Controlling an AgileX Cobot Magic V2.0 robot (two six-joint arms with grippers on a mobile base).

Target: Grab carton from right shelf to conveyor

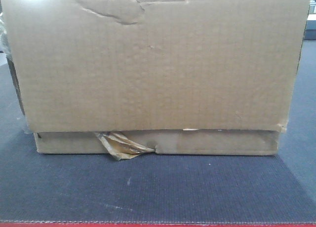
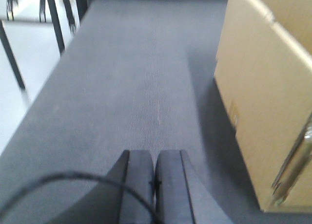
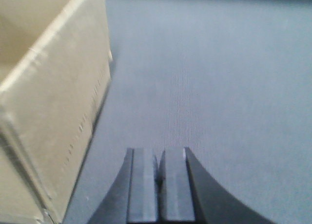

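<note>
The brown carton (image 1: 158,64) fills most of the front view and rests on the dark blue-grey conveyor (image 1: 158,187), a ragged strip of yellowish tape (image 1: 121,145) hanging at its lower edge. In the left wrist view the carton (image 2: 265,102) stands to the right of my left gripper (image 2: 155,158), which is shut with nothing in it, above the belt and apart from the box. In the right wrist view the carton (image 3: 53,97) stands to the left of my right gripper (image 3: 159,156), also shut and empty. The right shelf is out of view.
A thin red edge (image 1: 158,224) runs along the belt's near side. Black legs (image 2: 53,19) stand on the pale floor (image 2: 19,63) beyond the belt's left edge. Belt fabric (image 3: 219,87) stretches ahead of the right gripper.
</note>
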